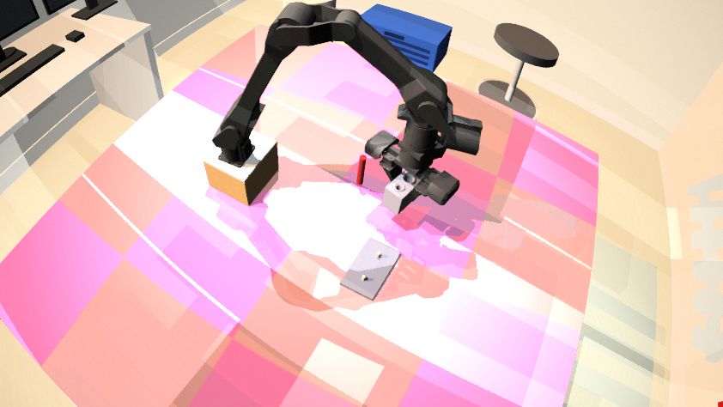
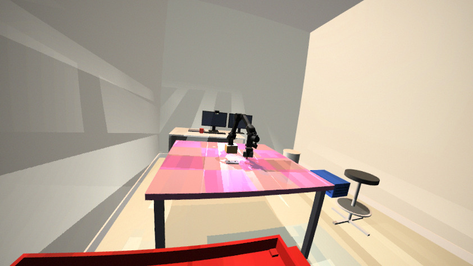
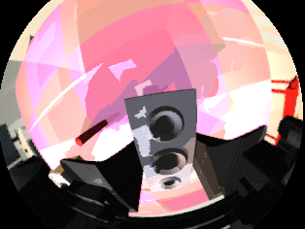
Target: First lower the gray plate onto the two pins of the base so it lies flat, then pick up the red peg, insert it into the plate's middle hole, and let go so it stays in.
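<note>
My gripper (image 1: 409, 177) (image 2: 248, 155) (image 3: 169, 162) is shut on the gray plate (image 1: 396, 197) (image 3: 186, 109), a thick block with three holes in a row on its upper face. I hold it raised above the table, with the holes facing up. The gray base (image 1: 372, 266) (image 2: 232, 162) lies flat on the table, in front of the held plate in the top view, and its two short pale pins are uncovered. The red peg (image 1: 361, 171) (image 3: 92, 132) stands upright beside my gripper, on the side toward the arm's mount, apart from the fingers. The plate's underside is hidden.
The arm's box mount (image 1: 225, 181) (image 2: 231, 148) stands on the patterned table (image 1: 167, 212) (image 2: 185, 184). A blue drawer box (image 1: 410, 30) (image 2: 331, 181) and a stool (image 1: 525, 44) (image 2: 361, 177) are beyond the table edge. A desk with monitors stands beyond the mount.
</note>
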Robot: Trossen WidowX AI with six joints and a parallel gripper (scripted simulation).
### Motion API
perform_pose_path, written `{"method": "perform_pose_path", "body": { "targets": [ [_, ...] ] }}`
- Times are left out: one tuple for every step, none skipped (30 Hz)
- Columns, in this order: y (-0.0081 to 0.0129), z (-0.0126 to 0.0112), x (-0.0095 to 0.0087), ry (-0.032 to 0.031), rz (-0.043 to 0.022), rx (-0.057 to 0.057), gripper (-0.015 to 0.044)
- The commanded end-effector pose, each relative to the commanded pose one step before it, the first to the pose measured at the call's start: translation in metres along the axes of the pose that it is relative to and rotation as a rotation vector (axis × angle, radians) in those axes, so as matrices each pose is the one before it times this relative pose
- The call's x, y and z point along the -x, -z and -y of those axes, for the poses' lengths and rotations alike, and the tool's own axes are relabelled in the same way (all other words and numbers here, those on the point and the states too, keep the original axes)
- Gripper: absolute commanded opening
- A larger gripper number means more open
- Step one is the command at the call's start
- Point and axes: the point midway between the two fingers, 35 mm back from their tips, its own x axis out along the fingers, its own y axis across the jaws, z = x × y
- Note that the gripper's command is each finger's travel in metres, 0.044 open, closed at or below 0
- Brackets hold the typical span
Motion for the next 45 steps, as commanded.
{"method": "perform_pose_path", "body": {
  "targets": [
    [-0.00183, 0.00099, 0.01831, 0.00897, 0.00725, -0.0051, 0.0000],
    [0.00003, -0.00028, 0.00319, -0.00002, 0.00002, 0.0000, 0.0000],
    [0.00004, -0.00031, 0.00320, -0.00003, 0.00002, 0.0000, 0.0000],
    [0.00006, -0.00034, 0.00320, -0.00003, 0.00001, 0.0000, 0.0000],
    [0.00008, -0.00037, 0.00320, -0.00003, 0.00001, 0.0000, 0.0000],
    [0.00010, -0.00039, 0.00321, -0.00003, 0.00001, 0.0000, 0.0000],
    [0.00011, -0.00042, 0.00321, -0.00004, 0.00001, 0.0000, 0.0000],
    [0.00013, -0.00045, 0.00321, -0.00004, 0.00001, 0.0000, 0.0000],
    [0.00015, -0.00048, 0.00321, -0.00004, 0.00001, 0.0000, 0.0000],
    [0.00017, -0.00050, 0.00321, -0.00004, 0.00000, 0.0000, 0.0000],
    [0.00019, -0.00053, 0.00321, -0.00005, 0.00000, 0.0000, 0.0000],
    [0.00020, -0.00056, 0.00321, -0.00005, 0.00000, 0.0000, 0.0000],
    [0.00022, -0.00059, 0.00321, -0.00005, 0.00000, 0.0000, 0.0000],
    [0.00024, -0.00062, 0.00321, -0.00005, 0.00000, 0.0000, 0.0000],
    [0.00026, -0.00064, 0.00321, -0.00006, -0.00001, 0.0000, 0.0000],
    [0.00028, -0.00067, 0.00321, -0.00006, -0.00001, 0.0000, 0.0000],
    [0.00030, -0.00070, 0.00321, -0.00006, -0.00001, 0.0000, 0.0000],
    [0.00026, -0.00060, 0.00266, -0.00005, -0.00001, 0.0000, 0.0000],
    [0.00016, -0.00037, 0.00159, -0.00003, -0.00001, 0.0000, 0.0000],
    [0.00006, -0.00012, 0.00053, -0.00001, 0.00000, 0.0000, 0.0000],
    [0.00000, 0.00000, 0.00000, 0.00000, 0.00000, 0.0000, 0.0000],
    [0.00000, 0.00000, 0.00000, 0.00000, 0.00000, 0.0000, 0.0000],
    [0.00039, 0.00028, -0.00026, 0.00002, -0.00002, 0.0007, 0.0000],
    [0.00117, 0.00083, -0.00078, 0.00005, -0.00007, 0.0020, 0.0000],
    [0.00196, 0.00137, -0.00130, 0.00008, -0.00012, 0.0034, 0.0000],
    [0.00240, 0.00163, -0.00158, 0.00010, -0.00015, 0.0041, 0.0000],
    [0.00243, 0.00160, -0.00158, 0.00010, -0.00015, 0.0041, 0.0000],
    [0.00245, 0.00156, -0.00158, 0.00010, -0.00016, 0.0041, 0.0000],
    [0.00248, 0.00152, -0.00158, 0.00010, -0.00016, 0.0041, 0.0000],
    [0.00250, 0.00149, -0.00158, 0.00010, -0.00017, 0.0041, 0.0000],
    [0.00253, 0.00145, -0.00158, 0.00010, -0.00017, 0.0041, 0.0000],
    [0.00255, 0.00141, -0.00158, 0.00010, -0.00018, 0.0041, 0.0000],
    [0.00257, 0.00138, -0.00157, 0.00010, -0.00018, 0.0041, 0.0000],
    [0.00259, 0.00134, -0.00157, 0.00009, -0.00018, 0.0041, 0.0000],
    [0.00261, 0.00130, -0.00157, 0.00009, -0.00019, 0.0041, 0.0000],
    [0.00263, 0.00126, -0.00157, 0.00009, -0.00019, 0.0041, 0.0000],
    [0.00266, 0.00123, -0.00156, 0.00009, -0.00020, 0.0041, 0.0000],
    [0.00267, 0.00119, -0.00156, 0.00009, -0.00020, 0.0041, 0.0000],
    [0.00269, 0.00115, -0.00156, 0.00009, -0.00021, 0.0041, 0.0000],
    [0.00271, 0.00111, -0.00156, 0.00009, -0.00021, 0.0041, 0.0000],
    [0.00273, 0.00107, -0.00156, 0.00008, -0.00022, 0.0041, 0.0000],
    [0.00275, 0.00103, -0.00156, 0.00008, -0.00022, 0.0041, 0.0000],
    [0.00276, 0.00099, -0.00155, 0.00008, -0.00023, 0.0041, 0.0000],
    [0.00278, 0.00095, -0.00155, 0.00008, -0.00023, 0.0041, 0.0000],
    [0.00279, 0.00090, -0.00155, 0.00008, -0.00024, 0.0041, 0.0000]
  ]
}}
